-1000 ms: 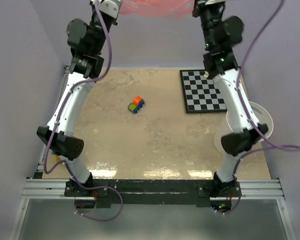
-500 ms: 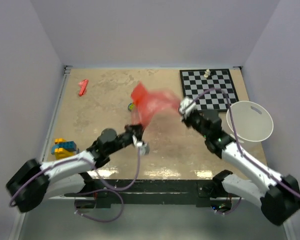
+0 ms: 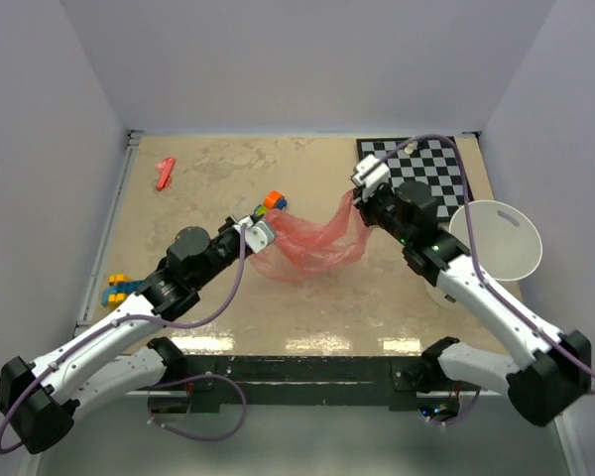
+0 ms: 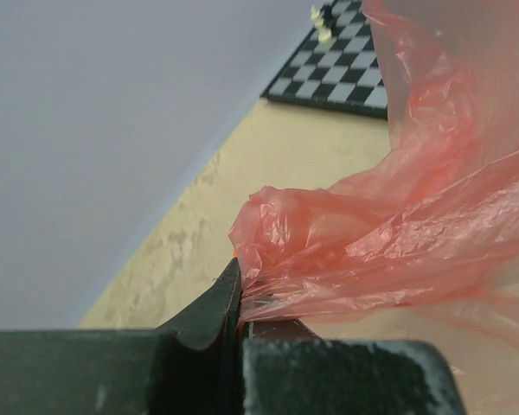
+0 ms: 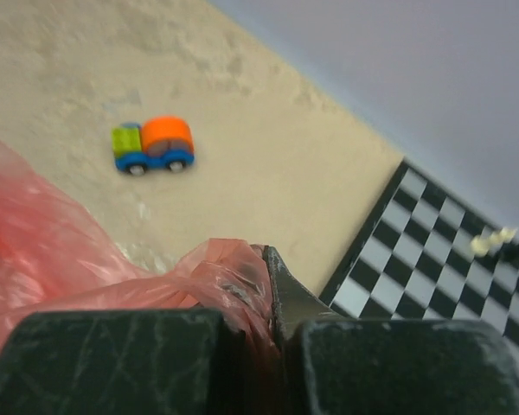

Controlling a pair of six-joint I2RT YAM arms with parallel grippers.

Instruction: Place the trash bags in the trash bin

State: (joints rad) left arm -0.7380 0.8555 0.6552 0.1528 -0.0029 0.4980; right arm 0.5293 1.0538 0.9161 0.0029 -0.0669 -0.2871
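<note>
Left claw [image 3: 262, 236] clamps the trash bag [image 3: 312, 246] at its left edge; right claw [image 3: 358, 201] clamps its upper-right edge at frame centre.

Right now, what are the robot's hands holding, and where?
Both hold the trash bag: the left gripper pinches its bunched left end, the right gripper its bunched right end.

The tan table [image 3: 307, 174] holds a checkerboard [image 3: 426, 159] and the white trash bin [image 3: 501, 243] on the right. A toy car [image 3: 273, 200] sits mid-table, with a red piece [image 3: 164, 173] and bright blocks [image 3: 119, 291] on the left.
</note>
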